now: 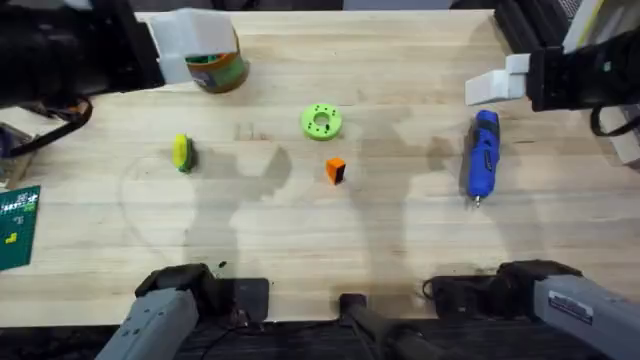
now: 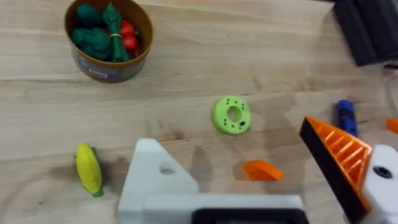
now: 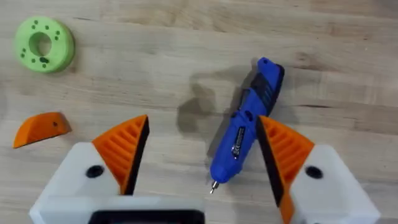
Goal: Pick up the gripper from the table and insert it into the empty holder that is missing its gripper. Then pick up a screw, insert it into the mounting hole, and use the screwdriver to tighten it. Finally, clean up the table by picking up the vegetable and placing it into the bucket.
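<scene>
Lying on bare wood, small orange gripper [image 1: 335, 170] (one black face), right end effector [image 3: 200, 155] spread, left's state unclear.

A robotics lab bench is suggested: two arm bases are mounted at the edge of a pale wooden table [image 1: 400, 240], a green circuit board [image 1: 18, 228] is laid at its left edge, and dark equipment is stacked behind.

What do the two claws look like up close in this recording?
The right claw has two white blocky mounts, each tipped with an orange ribbed triangular finger with a black inner face. The left claw has one such finger; its other white mount has no tip, just a hole.
</scene>
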